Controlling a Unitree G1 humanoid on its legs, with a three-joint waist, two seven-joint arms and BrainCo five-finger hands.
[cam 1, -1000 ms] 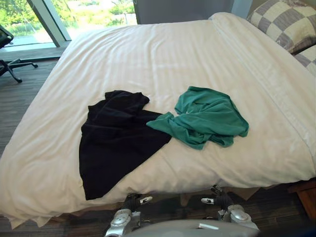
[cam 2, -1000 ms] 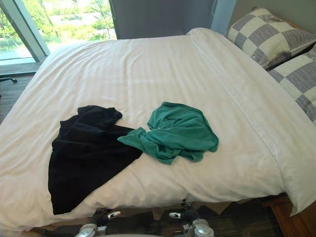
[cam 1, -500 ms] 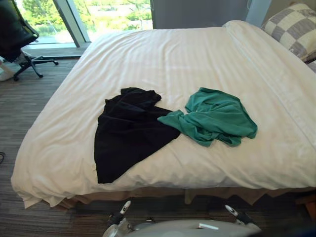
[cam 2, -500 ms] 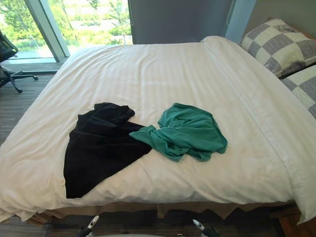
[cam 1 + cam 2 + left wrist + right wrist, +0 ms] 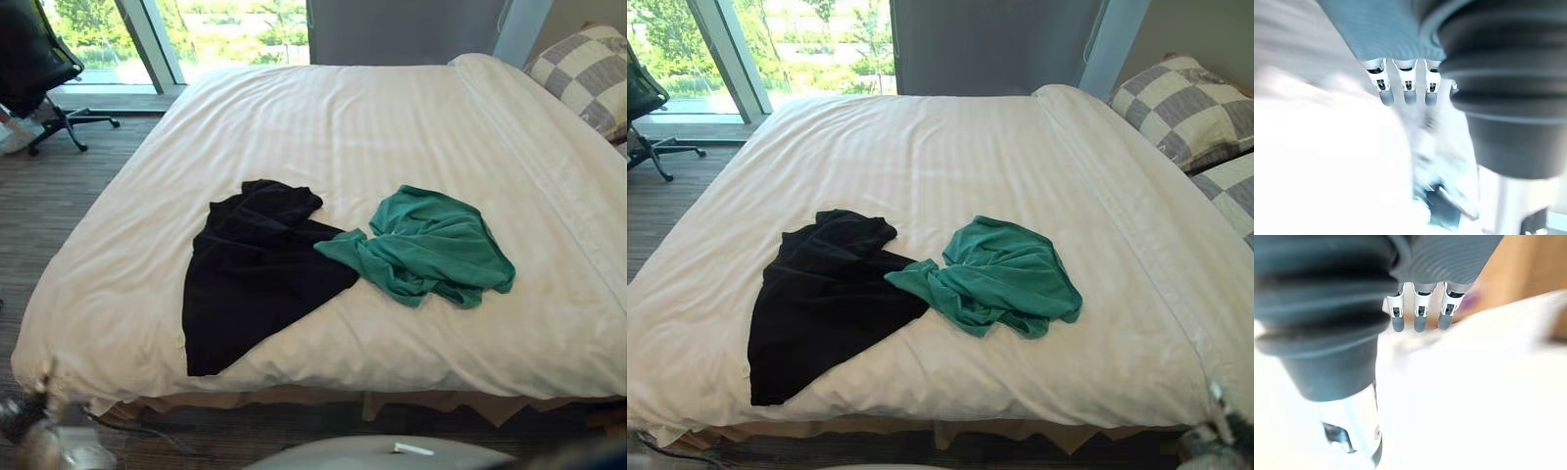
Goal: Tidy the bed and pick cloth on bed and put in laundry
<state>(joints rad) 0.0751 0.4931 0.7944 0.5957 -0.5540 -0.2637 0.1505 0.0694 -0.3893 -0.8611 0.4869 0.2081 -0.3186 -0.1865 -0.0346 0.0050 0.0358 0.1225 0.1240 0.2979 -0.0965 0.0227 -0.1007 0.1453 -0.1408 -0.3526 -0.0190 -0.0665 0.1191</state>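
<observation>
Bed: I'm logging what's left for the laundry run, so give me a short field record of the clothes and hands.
Bed: white duvet, fairly smooth
Black cloth: spread flat, close to the near edge
Green cloth: crumpled to its right, one corner touching it
Left hand: open, holding nothing
Right hand: open, holding nothing
Pillows: checked, far right
Laundry step: not started, both cloths on the bed

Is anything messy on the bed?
Yes. A black cloth and a green cloth lie crumpled on the bed, near its front edge. A corner of the green one lies over the black one. The rest of the bed looks smooth.
</observation>
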